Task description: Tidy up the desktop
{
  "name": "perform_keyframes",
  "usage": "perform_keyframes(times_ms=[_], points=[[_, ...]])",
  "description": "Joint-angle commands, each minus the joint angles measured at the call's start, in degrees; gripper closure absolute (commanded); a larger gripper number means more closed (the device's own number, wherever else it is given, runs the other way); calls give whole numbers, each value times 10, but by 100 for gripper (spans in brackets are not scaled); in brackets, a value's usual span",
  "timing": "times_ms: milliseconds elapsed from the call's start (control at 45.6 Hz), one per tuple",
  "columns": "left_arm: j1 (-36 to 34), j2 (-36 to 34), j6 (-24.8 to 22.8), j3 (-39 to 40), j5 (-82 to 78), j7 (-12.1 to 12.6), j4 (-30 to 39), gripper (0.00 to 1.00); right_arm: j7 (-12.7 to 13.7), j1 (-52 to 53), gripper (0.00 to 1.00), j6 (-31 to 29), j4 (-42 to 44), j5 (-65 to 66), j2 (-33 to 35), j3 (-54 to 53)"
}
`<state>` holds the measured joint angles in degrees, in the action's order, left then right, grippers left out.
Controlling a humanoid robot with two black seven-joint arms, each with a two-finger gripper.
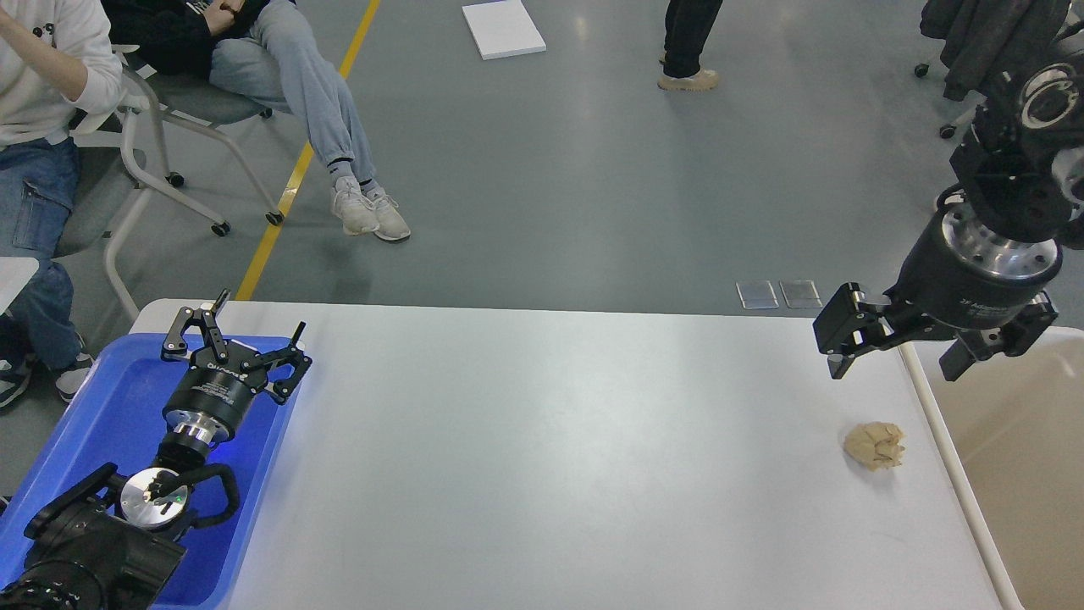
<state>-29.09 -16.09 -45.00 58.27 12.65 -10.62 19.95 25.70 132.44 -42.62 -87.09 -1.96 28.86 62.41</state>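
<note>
The white desktop [550,440] fills the middle of the head view. A crumpled beige paper ball [875,446] lies on it near the right edge. My right gripper [894,369] hangs open and empty high above and behind the ball, fingers pointing down, over the table's right edge. My left gripper [241,337] is open and empty, resting over the far end of the blue tray [93,407] at the table's left end.
A beige, white-rimmed bin [953,462] stands against the table's right side. People sit on chairs at the back left, beyond the table. The grey floor lies behind the table's far edge.
</note>
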Motion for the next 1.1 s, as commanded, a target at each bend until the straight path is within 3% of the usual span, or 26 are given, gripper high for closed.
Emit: perform_keyframes(times_ms=[0, 110, 1076], points=[[0, -1, 0, 0, 0, 0, 0, 0, -52, 11, 0, -24, -1, -39, -13, -1], [0, -1, 0, 0, 0, 0, 0, 0, -76, 12, 0, -24, 4, -35, -13, 2], [0, -1, 0, 0, 0, 0, 0, 0, -75, 30, 0, -24, 25, -5, -48, 68]])
